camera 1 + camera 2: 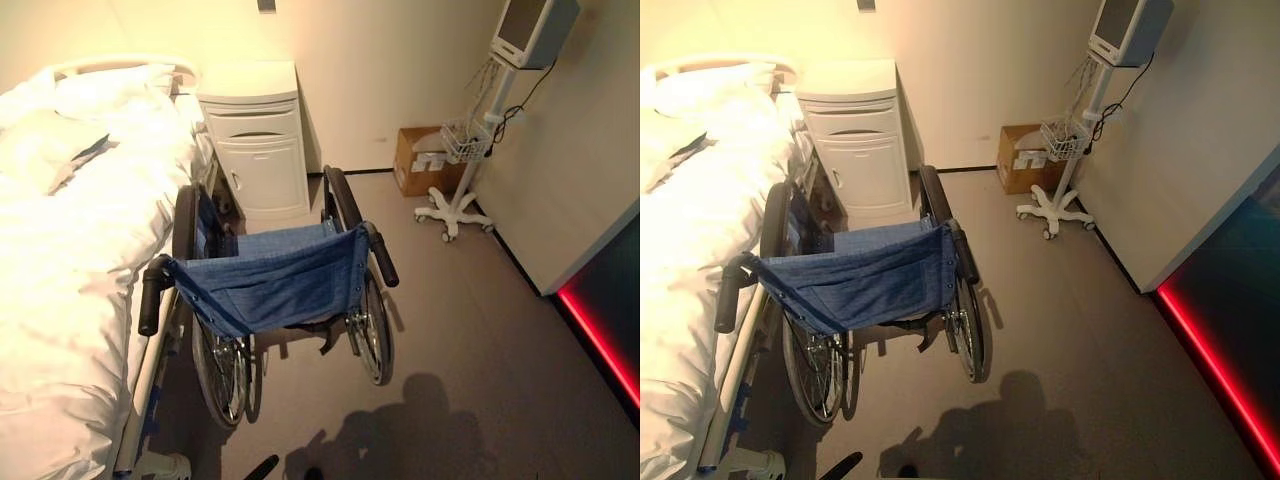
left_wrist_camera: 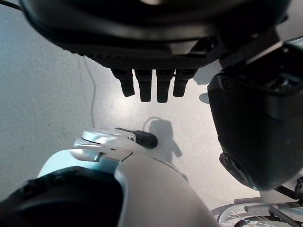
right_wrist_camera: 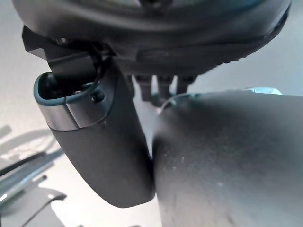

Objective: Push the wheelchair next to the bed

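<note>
Grey floor: wheelchair touches the bed; left robot hand and right robot hand relaxed, empty

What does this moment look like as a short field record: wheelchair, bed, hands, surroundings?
wheelchair: blue fabric back, standing alongside the bed's edge, facing the white cabinet
push handles: left one at the mattress edge, right one free; no hand on either
bed: white bedding, on the robot's left
cabinet: white, against the wall beside the bed head
left hand: fingers hanging relaxed over the floor, holding nothing
right hand: holding nothing visible, finger state unclear
other: monitor stand on wheels, cardboard box by the wall
</note>
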Tool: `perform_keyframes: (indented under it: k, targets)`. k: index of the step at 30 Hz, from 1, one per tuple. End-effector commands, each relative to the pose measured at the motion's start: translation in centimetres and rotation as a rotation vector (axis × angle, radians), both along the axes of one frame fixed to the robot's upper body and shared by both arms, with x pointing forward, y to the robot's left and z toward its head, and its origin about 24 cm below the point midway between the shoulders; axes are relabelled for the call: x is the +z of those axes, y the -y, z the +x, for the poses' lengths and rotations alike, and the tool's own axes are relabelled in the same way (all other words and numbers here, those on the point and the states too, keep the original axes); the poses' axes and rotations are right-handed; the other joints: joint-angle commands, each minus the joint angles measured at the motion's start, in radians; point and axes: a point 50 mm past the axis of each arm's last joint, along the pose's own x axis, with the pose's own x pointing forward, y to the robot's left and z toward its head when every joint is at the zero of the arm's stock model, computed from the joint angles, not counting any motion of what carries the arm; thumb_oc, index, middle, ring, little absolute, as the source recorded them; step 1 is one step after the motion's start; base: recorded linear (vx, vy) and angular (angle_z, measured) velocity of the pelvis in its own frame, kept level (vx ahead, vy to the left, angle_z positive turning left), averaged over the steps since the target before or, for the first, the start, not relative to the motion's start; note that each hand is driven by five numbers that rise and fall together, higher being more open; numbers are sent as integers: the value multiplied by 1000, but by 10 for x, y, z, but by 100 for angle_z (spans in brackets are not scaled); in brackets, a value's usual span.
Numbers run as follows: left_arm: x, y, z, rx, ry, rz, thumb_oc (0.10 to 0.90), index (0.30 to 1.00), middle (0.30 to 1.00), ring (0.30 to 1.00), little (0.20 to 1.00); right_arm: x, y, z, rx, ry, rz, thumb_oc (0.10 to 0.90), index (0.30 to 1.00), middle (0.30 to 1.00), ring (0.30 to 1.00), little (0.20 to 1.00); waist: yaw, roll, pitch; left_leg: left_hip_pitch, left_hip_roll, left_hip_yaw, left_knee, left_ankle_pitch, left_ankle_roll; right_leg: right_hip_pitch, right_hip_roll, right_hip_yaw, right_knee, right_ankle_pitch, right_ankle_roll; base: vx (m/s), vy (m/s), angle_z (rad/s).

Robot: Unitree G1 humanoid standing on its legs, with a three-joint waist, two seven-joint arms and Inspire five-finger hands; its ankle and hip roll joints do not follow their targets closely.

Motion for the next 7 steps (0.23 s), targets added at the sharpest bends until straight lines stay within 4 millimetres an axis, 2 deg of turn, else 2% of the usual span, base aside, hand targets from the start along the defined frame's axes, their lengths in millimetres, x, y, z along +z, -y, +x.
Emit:
perform_keyframes:
  k: [1,7]
  targets:
    - [-3,14,10,3,4,-36,800,900,900,900,900,-2,-7,-16,11,-85,67,800,900,900,900,900,20,19,12,29,0,-9,3,-81,-29,-44,8,-12,24,54,9,0,0,0]
    - [-4,14,5,25,-19,-35,800,900,900,900,900,-3,-7,-19,14,-94,63,800,900,900,900,900,20,22,12,37,-2,-12,3,-84,-28,-34,9,-13,21,53,8,0,0,0]
